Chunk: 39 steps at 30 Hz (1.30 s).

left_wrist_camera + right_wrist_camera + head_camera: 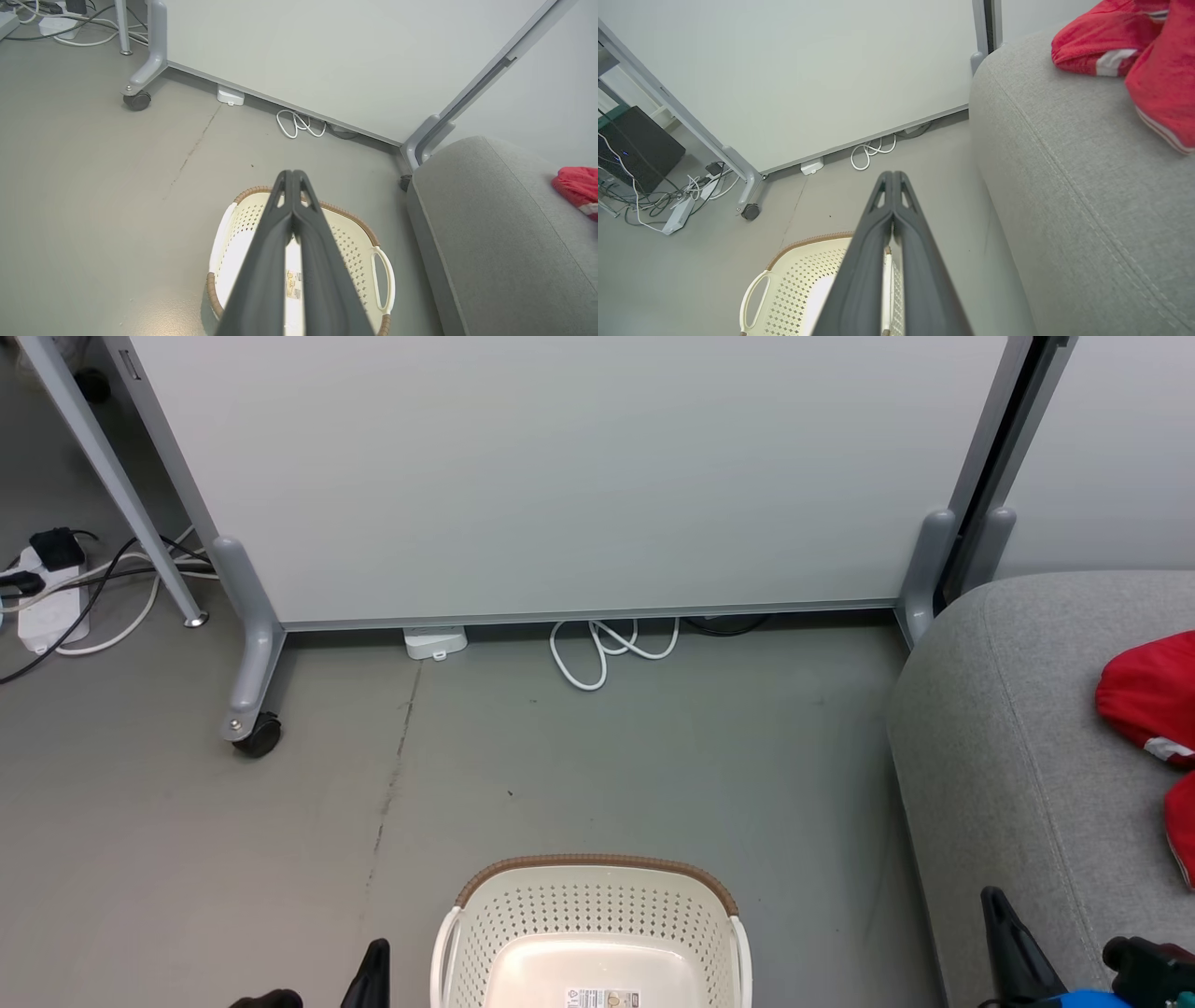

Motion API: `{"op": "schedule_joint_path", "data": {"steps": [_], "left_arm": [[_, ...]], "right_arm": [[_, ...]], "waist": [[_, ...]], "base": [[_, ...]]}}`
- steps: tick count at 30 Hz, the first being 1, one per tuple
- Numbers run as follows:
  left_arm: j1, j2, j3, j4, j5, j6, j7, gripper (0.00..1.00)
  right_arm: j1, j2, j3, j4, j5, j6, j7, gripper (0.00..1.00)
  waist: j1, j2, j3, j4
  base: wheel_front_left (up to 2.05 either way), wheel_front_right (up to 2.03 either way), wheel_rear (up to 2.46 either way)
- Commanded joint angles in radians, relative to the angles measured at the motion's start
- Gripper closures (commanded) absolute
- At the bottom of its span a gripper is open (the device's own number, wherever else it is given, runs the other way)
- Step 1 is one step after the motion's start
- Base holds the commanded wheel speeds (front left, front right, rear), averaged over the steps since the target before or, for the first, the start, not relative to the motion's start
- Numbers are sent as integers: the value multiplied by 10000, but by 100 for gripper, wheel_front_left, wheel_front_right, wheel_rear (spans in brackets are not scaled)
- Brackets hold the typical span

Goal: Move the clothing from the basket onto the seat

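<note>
Though the basket's label is unreadable, two red jerseys sit on the sofa. The left gripper and right gripper are pinched tight, empty.

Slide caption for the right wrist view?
Shut right gripper, holding nothing; basket on the floor looks empty, red jerseys lie on the grey sofa.

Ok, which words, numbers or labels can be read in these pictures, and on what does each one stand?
No text here can be read.
Sticker on the floor of the basket: it bears print, too small and blurred to read.
Red clothing on the sofa: white trim shows, but no lettering or number is in view.
</note>
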Motion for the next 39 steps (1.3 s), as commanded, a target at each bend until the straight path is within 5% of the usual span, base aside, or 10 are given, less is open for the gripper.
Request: {"op": "schedule_joint_path", "data": {"steps": [1, 39], "left_arm": [[-342, 6, 137, -260, -471, -1, 97, 100], [-1034, -83, 1279, -1235, -5320, -7, 1427, 100]], "right_arm": [[-336, -39, 0, -112, 538, 0, 78, 100], [-1209, -117, 50, 56, 5978, 2, 883, 100]], "waist": [[0, 0, 2, -18], [-1, 0, 37, -375]], "base": [[0, 0, 0], [0, 0, 0]]}}
